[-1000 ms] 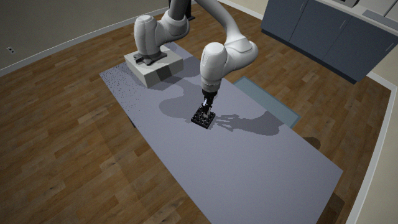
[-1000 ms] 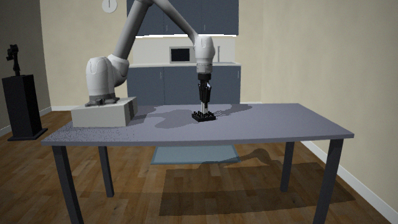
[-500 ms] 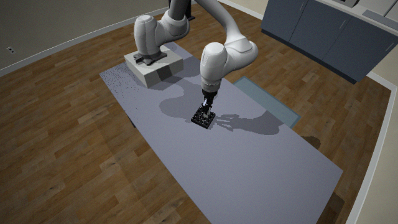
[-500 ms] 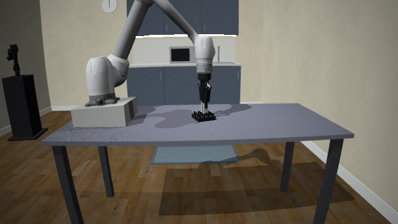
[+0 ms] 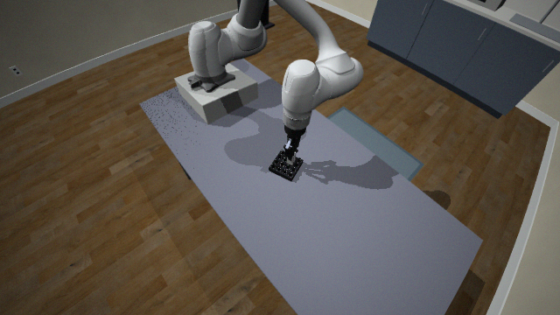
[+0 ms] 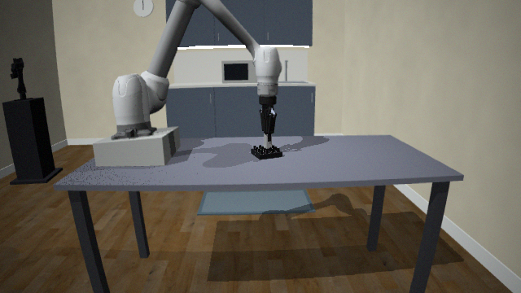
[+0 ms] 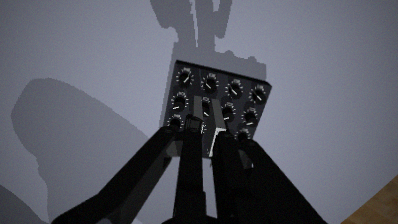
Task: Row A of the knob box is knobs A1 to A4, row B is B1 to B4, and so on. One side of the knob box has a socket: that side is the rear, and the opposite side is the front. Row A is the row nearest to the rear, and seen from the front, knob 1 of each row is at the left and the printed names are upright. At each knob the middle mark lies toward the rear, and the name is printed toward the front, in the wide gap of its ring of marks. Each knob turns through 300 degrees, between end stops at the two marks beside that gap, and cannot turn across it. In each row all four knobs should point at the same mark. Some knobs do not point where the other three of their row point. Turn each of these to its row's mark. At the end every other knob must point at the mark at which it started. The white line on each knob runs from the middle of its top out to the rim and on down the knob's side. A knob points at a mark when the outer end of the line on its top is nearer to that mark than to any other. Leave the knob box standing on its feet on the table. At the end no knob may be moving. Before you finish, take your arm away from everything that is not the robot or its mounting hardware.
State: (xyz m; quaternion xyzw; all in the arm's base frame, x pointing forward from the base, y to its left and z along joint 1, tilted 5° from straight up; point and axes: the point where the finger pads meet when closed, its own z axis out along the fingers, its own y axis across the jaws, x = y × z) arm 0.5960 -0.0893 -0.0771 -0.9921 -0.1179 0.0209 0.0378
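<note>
One knob near the middle of the knob box (image 7: 260,82) sits pinched in the gripper (image 7: 206,131), mid-table toward the arm's edge; most work seemingly remains.

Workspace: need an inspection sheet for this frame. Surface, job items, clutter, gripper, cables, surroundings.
Surface: grey table; the arm's shadow falls across it.
Job's things: black knob box standing flat near mid-table; in the wrist view its knobs show white lines, but the printed names are too small to read.
Clutter: nothing seen besides the arm's pale base block.
Gripper: gripper down on the box, fingers closed narrowly about one knob in the middle of the grid; which knob, cannot tell.
Cables: nothing seen.
Surroundings: wood floor, blue mat under the table, grey cabinets, dark pedestal by the wall.
</note>
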